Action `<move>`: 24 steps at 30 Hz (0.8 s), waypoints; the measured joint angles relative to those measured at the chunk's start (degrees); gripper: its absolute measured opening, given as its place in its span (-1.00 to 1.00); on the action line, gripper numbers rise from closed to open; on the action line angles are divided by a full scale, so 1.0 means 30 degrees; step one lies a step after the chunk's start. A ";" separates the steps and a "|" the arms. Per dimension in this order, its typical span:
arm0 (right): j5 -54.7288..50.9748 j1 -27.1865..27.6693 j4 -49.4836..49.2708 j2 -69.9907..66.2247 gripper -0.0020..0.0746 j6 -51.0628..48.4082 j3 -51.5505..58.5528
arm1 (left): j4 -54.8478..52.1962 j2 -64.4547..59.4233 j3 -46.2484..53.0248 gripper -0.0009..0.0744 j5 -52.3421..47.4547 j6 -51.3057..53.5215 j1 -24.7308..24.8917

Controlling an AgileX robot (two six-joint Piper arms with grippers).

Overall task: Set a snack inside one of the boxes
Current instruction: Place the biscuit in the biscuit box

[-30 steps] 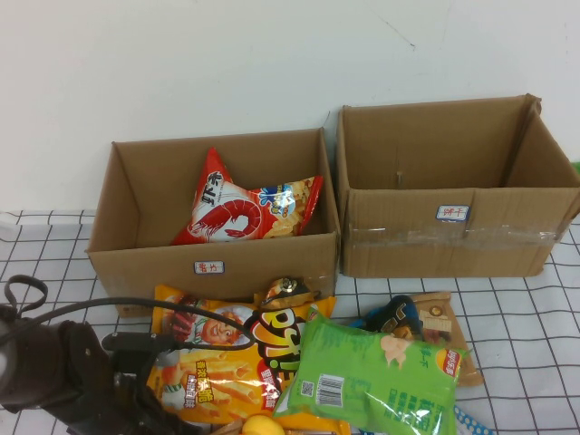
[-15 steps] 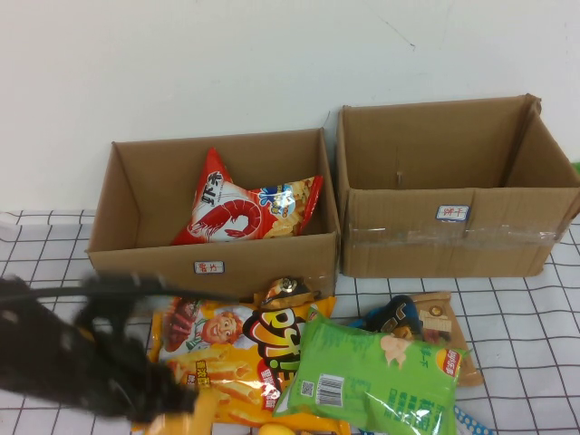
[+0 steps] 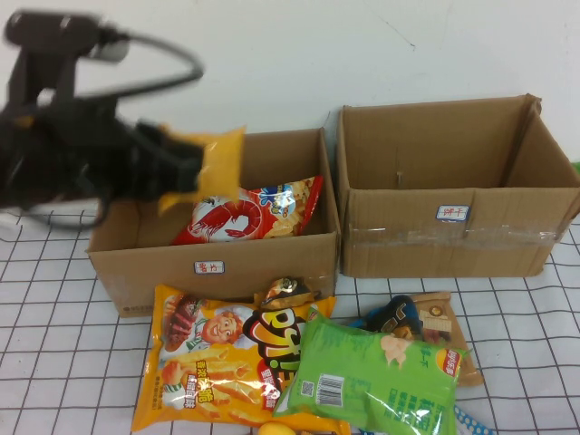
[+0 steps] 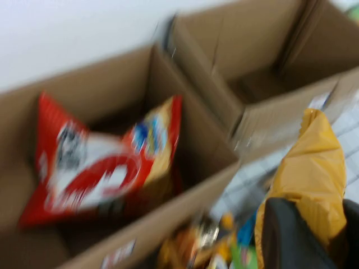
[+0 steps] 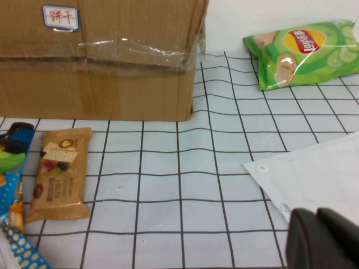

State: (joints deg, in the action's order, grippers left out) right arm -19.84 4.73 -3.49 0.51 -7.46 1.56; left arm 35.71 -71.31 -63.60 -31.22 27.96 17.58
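Observation:
My left gripper (image 3: 186,168) is shut on a yellow snack bag (image 3: 217,156), held in the air over the left cardboard box (image 3: 217,265), near its front left part. In the left wrist view the yellow bag (image 4: 309,168) hangs between the dark fingers (image 4: 286,235), with the box below. A red shrimp-chip bag (image 3: 243,216) lies inside that box. The right box (image 3: 453,240) stands beside it. My right gripper (image 5: 317,235) is shut and holds nothing, well above the checked cloth to the right of the right box (image 5: 101,61).
A pile of snacks lies in front of the boxes: an orange bag (image 3: 208,362), a green chip bag (image 3: 372,381), a brown bar (image 5: 59,174). Another green chip bag (image 5: 305,53) and a white sheet (image 5: 314,174) lie to the right of the right box.
The left arm has risen from the table's front left to above the left box, carrying the yellow bag. The pile and the boxes have not moved.

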 joint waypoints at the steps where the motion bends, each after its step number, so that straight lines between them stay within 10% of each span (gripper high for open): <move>1: 0.0000 0.0000 0.0000 0.0000 -0.95 0.0000 0.0000 | 0.0560 -0.0511 -0.0355 -0.63 0.0099 0.0481 0.0000; 12: 0.0000 0.0000 0.0000 0.0000 -0.95 0.0000 0.0000 | 0.8487 -0.7734 -0.5305 -0.64 0.0511 0.7842 0.0457; 24: 0.0000 0.0000 0.0000 0.0000 -0.95 0.0000 0.0000 | 0.9629 -1.6145 -1.3290 -0.62 0.0745 0.9648 0.2243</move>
State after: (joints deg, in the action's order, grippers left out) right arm -19.84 4.73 -3.49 0.51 -7.46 1.56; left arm 64.60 -119.74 -103.47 -28.99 56.91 24.31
